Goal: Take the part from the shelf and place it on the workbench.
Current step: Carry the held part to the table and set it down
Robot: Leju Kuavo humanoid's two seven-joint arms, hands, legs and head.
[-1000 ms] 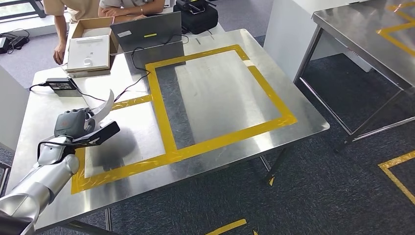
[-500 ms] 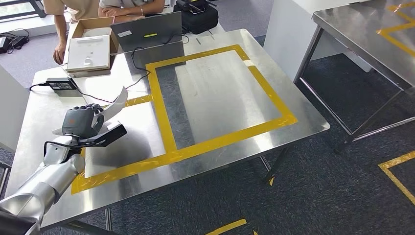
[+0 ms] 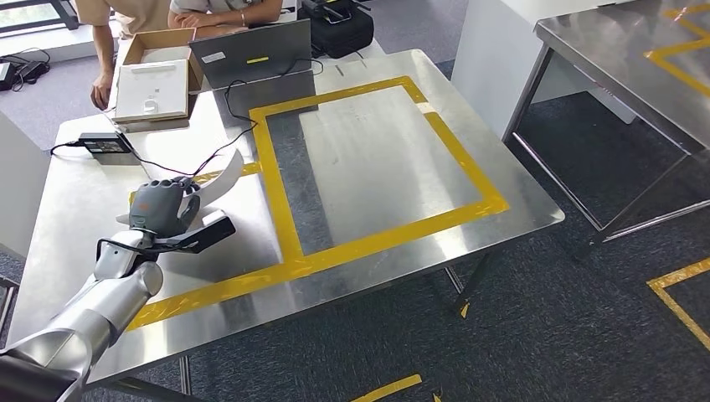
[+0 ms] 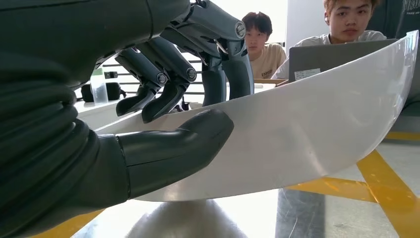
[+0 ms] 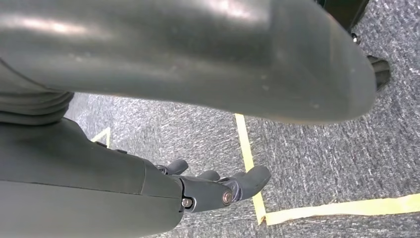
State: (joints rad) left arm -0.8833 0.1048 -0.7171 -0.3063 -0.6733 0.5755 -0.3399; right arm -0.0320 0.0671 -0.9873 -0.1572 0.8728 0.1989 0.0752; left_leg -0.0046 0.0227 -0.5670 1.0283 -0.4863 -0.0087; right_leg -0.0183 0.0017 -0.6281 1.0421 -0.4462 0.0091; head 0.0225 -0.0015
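My left hand (image 3: 159,213) grips a white curved part (image 3: 219,180) just above the steel workbench (image 3: 377,159), over the small yellow-taped area at its left side. In the left wrist view the thumb (image 4: 168,153) presses the near face of the part (image 4: 307,134) and the dark fingers (image 4: 168,84) curl over its upper edge. The part hangs a little above the metal surface, where its shadow lies. My right hand (image 5: 124,178) hangs beside my body over the carpet and holds nothing, its fingers (image 5: 223,191) loosely extended.
At the workbench's far edge stand a grey laptop (image 3: 251,54), a cardboard box holding a white box (image 3: 155,84), a black bag (image 3: 339,25) and a power adapter (image 3: 105,144) with a cable. People sit behind them. A second steel table (image 3: 636,59) stands at right.
My left hand has carried the white part to the right and a little farther over the workbench. The part is now tilted lower towards the surface.
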